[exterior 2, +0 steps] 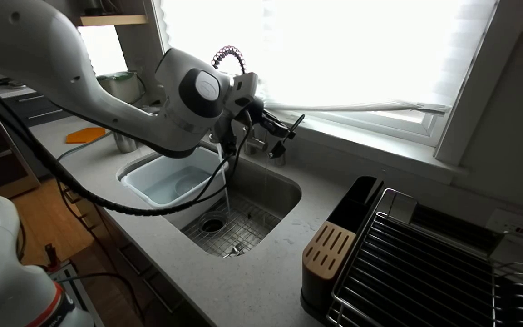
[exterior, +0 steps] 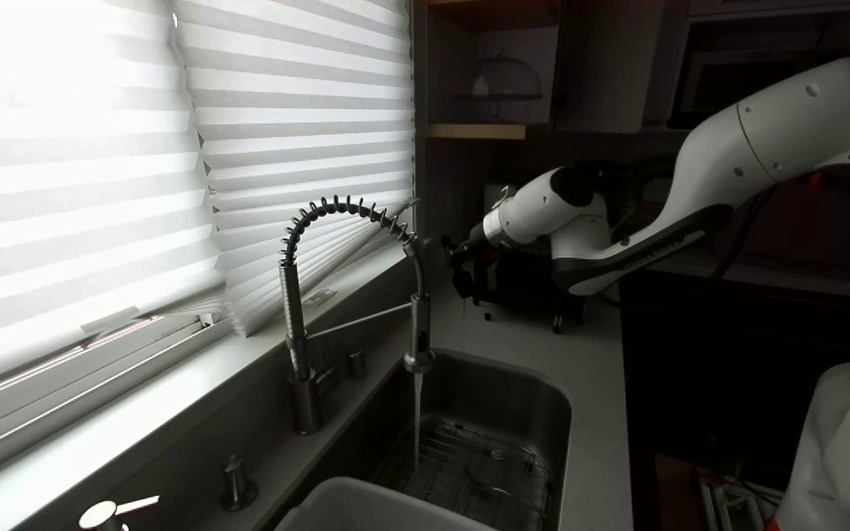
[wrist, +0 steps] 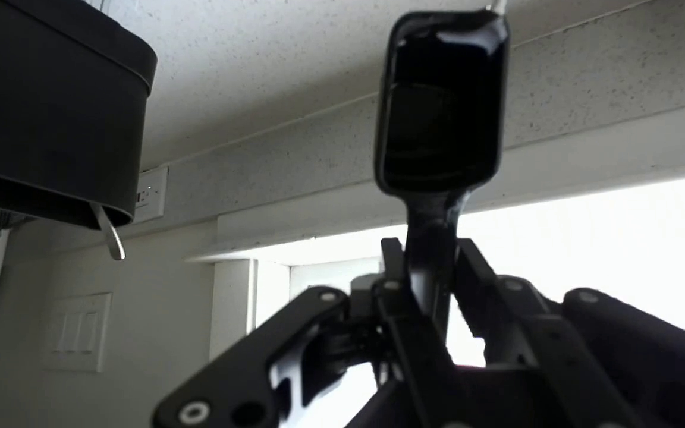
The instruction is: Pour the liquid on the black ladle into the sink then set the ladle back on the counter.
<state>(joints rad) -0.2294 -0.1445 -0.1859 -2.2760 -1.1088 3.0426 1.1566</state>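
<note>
Aslant — black ladle point(wrist: 442, 113) in gripper point(wrist: 429, 264) — thin trickle point(exterior 2: 265, 177).

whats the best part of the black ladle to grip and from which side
Probably the handle, close to the bowl, where the gripper has it. Come from the bowl's open side, closing across the width, since the handle is narrower than the bowl. In an exterior view the black ladle slants bowl-down, leaving the bowl free.

Pleated blinds point(exterior: 299, 96) glow white above a pale sill point(exterior: 167, 394), beside a dim wall point(exterior 2: 515, 127).
</note>
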